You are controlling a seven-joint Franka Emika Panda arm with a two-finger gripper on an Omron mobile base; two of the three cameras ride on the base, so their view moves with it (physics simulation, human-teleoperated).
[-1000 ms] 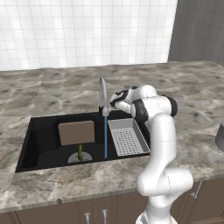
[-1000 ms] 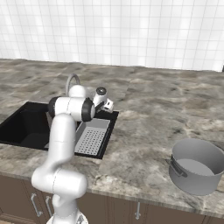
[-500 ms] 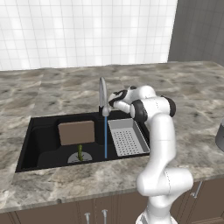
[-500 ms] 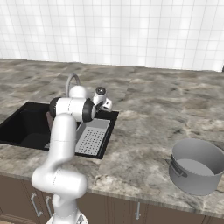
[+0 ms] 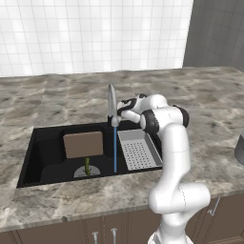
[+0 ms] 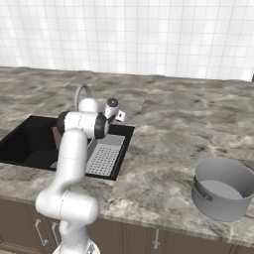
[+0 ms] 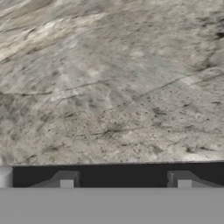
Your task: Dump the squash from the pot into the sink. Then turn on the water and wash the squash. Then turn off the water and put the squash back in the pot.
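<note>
The squash (image 5: 87,165) is a small yellow-green piece standing on the round drain in the black sink (image 5: 47,152). A blue stream of water (image 5: 115,152) runs from the faucet (image 5: 112,101) into the basin. My gripper (image 5: 120,108) is right beside the faucet's base, behind the sink, also seen from the other side as the gripper (image 6: 119,117). In the hand view its fingertips (image 7: 65,179) stand apart over the marble counter, with nothing between them. The grey metal pot (image 6: 223,188) sits far right on the counter near the front edge.
A grey perforated strainer tray (image 5: 138,148) fills the sink's right part, under my forearm. A brown block (image 5: 83,144) leans against the sink's back wall. The marble counter (image 6: 163,124) spreads between the sink (image 6: 25,141) and the pot.
</note>
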